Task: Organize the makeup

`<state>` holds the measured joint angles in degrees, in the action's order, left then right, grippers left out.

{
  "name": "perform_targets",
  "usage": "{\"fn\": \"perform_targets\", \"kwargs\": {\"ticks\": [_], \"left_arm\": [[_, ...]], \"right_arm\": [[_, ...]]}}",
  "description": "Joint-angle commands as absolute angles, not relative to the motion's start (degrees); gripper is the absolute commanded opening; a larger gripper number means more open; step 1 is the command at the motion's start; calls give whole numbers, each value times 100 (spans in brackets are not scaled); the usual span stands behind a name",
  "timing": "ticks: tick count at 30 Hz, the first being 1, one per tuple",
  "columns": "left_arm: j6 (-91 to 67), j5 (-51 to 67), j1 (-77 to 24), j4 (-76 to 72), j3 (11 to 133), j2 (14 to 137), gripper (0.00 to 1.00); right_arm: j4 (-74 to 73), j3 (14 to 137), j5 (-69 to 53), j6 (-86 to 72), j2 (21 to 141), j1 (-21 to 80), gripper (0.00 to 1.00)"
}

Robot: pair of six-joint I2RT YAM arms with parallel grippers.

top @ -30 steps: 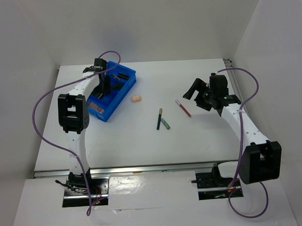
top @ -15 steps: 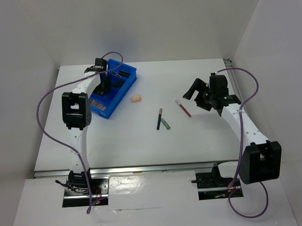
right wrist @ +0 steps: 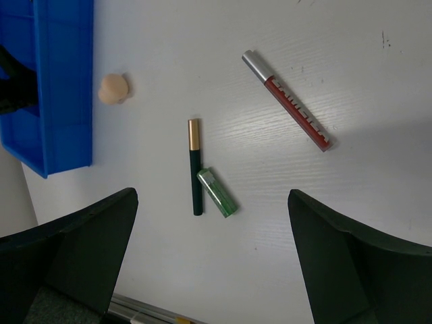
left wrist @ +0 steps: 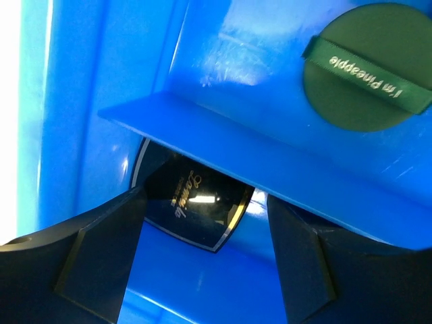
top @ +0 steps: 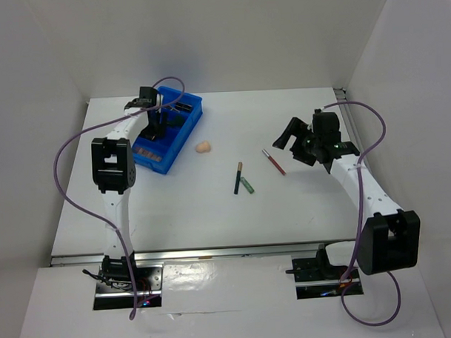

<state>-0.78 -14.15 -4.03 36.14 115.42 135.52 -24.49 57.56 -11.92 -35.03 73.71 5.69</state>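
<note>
Nearest you on the table lie the dark pencil with its gold cap and, just beside its lower half, the slanted green stick. A little farther and to the right, clear of both, lies the red pencil.

Your right gripper hangs above the table near the red pencil. Its jaws are spread wide and it holds nothing (all three sticks show between its fingers in the wrist view).

Left of the pencils, the sponge sits on the table near the tray but not touching it.

Your left gripper is down inside the tray, with its fingers apart and nothing clamped. Ahead of it the square compact lies flat on the tray floor, partly hidden under a divider. Beyond the divider, in the next compartment, sits the round powder puff, whose band reads "I'm Pineapple".
</note>
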Motion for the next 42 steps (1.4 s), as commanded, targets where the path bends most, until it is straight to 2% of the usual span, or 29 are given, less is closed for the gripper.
{"fn": "perform_targets", "kwargs": {"ticks": [1,5,12,15,18,23,33,36,40,42], "left_arm": [[-158,138,-413,4104,11067,13940,84],[-88,378,-475,4104,10662,13712,82],[-97,624,-536,4219,10740,13456,81],[-281,178,-536,4027,10740,13053,79],[-448,-999,-676,3859,10688,12745,83],[-895,-2020,-677,4052,11135,12806,84],[-950,-2224,-677,3718,10969,11902,79],[-949,-1874,-554,3717,11143,11821,79],[-1002,-1591,-177,3972,11504,12179,85],[-1002,-1730,-106,4304,11898,12479,92]], "right_arm": [[-2250,5845,-1274,-3428,7453,527,100],[-2188,5845,-1327,-3480,7453,527,100],[-2188,5845,-1327,-3480,7506,527,100],[-2188,5845,-1327,-3480,7506,527,100],[-2188,5845,-1327,-3480,7506,527,100],[-2188,5845,-1380,-3480,7506,527,100],[-2188,5845,-1380,-3480,7506,527,100],[-2188,5845,-1380,-3480,7506,527,100],[-2136,5845,-1380,-3533,7506,527,100],[-2136,5845,-1380,-3533,7506,527,100]]}}
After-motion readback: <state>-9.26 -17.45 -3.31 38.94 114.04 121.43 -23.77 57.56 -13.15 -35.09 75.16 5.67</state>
